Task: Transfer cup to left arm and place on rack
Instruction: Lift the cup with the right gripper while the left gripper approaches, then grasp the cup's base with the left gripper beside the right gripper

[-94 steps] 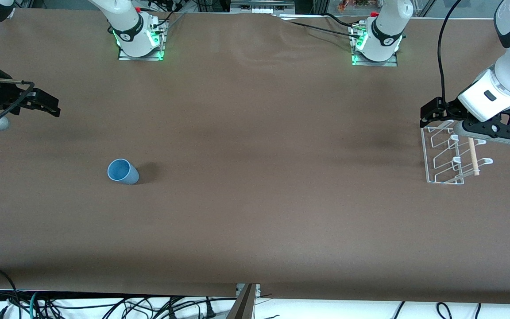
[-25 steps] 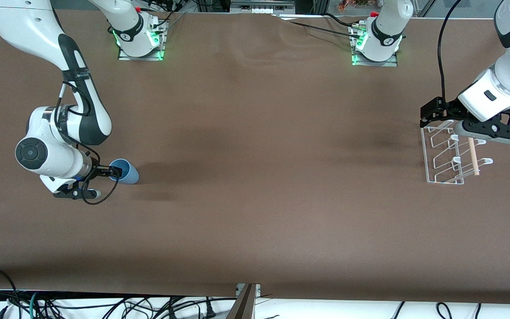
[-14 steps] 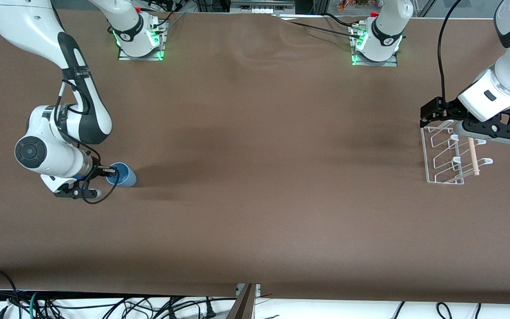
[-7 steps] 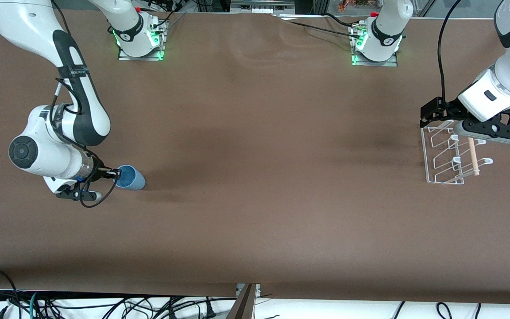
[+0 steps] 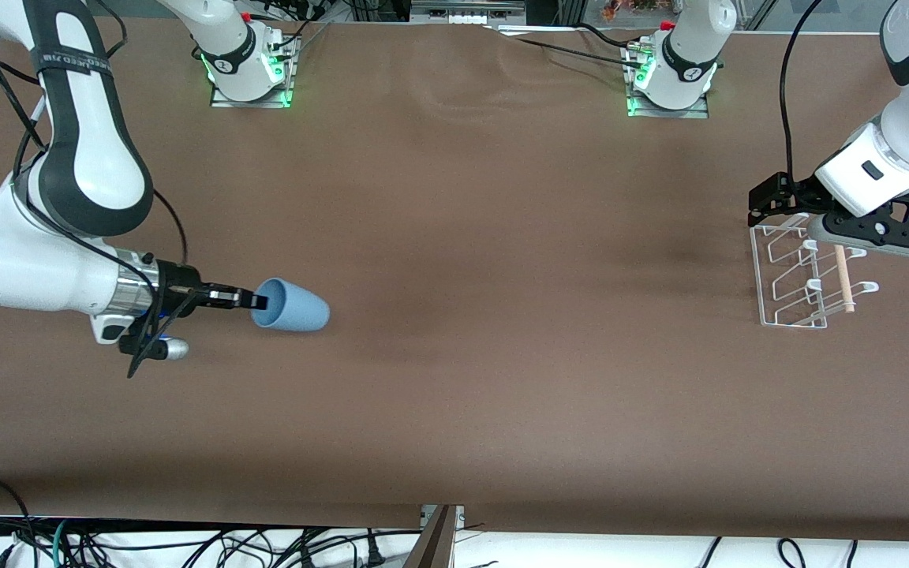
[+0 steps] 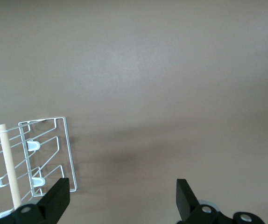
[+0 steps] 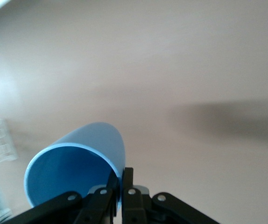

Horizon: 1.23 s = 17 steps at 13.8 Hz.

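Note:
My right gripper (image 5: 256,300) is shut on the rim of the light-blue cup (image 5: 290,307) and holds it tilted above the table, base toward the left arm's end. In the right wrist view the cup (image 7: 78,161) shows its open mouth, with one finger inside the rim and one outside, at my right gripper (image 7: 121,179). The white wire rack (image 5: 798,274) with a wooden dowel stands at the left arm's end. My left gripper (image 5: 766,199) hovers open and empty over the rack's edge; the left wrist view shows the rack (image 6: 36,161) and my left gripper (image 6: 123,196).
The brown table (image 5: 486,331) carries only the rack. Both arm bases (image 5: 248,67) stand along its edge farthest from the front camera. Cables hang below the edge nearest the front camera.
My right gripper closed on the cup's rim, lifted it off the table and carried it toward the left arm's end. The left arm has not moved.

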{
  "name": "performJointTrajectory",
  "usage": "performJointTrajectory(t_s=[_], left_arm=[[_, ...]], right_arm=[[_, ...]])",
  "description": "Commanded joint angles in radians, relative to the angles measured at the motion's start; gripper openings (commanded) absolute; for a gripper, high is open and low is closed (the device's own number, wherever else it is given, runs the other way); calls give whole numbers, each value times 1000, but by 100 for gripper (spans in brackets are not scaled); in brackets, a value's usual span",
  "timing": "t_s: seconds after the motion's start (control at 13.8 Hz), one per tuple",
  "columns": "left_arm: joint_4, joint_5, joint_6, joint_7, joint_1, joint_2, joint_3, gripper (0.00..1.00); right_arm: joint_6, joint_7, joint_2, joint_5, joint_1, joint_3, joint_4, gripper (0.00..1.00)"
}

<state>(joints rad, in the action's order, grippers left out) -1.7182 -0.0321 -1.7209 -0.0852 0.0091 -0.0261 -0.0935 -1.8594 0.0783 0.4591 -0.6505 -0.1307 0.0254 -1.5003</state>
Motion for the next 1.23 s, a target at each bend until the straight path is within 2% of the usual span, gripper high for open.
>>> performJointTrajectory(t_s=[0.0, 0.14, 0.36, 0.65, 0.87, 1.01, 1.16], left_arm=[[22, 12, 23, 12, -18, -26, -29, 100], [29, 12, 24, 16, -23, -35, -63, 100], [83, 11, 26, -10, -29, -75, -72, 100], [89, -61, 24, -226, -38, -89, -84, 100], [98, -215, 17, -379, -40, -90, -84, 100], [111, -259, 9, -486, -53, -92, -98, 100], [111, -380, 1, -524, -73, -100, -100, 100]], right_arm=[[2, 14, 29, -166, -12, 40, 19, 0], [-12, 8, 39, -305, -38, 48, 20, 0], [-35, 3, 56, -438, -82, 50, 52, 0], [-73, 15, 130, -481, -164, 50, 167, 0], [-122, 2, 148, -554, -201, 50, 173, 0], [-122, -2, 171, -590, -222, 50, 202, 0], [-124, 1, 188, -618, -245, 50, 232, 0]])
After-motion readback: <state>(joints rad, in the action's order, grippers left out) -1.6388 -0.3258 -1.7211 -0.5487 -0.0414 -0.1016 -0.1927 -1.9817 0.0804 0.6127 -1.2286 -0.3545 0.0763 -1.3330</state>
